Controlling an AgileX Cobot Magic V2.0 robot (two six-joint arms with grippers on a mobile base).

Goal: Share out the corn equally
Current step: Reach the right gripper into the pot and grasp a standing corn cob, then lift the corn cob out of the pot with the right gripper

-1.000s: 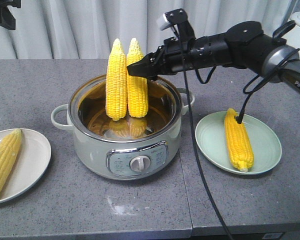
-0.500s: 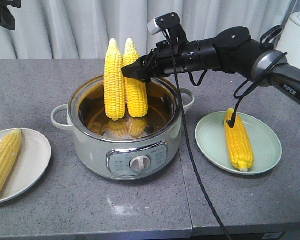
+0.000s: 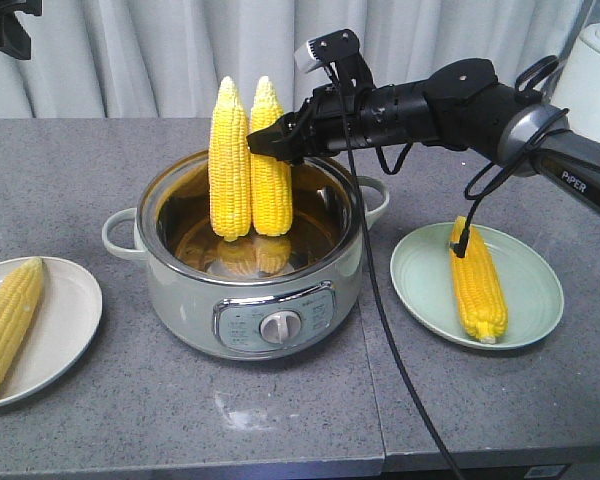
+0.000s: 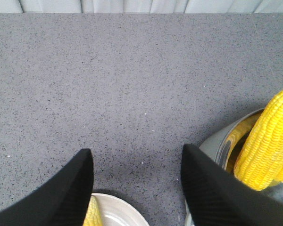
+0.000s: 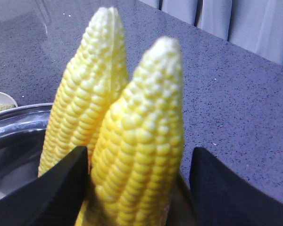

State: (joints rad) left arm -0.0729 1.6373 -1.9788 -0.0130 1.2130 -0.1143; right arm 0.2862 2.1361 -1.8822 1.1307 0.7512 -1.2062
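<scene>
Corn (image 5: 137, 136) stands upright between spread fingers of right gripper (image 5: 139, 160).

We use 3 views. Our front camera faces the table (image 3: 100, 170) from slightly above, at middle distance. The left wrist looks slantwise from well above the surface; the right wrist sits close. All 3 share the pot (image 3: 170, 285) and corn (image 3: 230, 160).

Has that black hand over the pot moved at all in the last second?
Yes. The right hand has slid a little to the left above the pot, closing in on the standing cob nearest it.
</scene>
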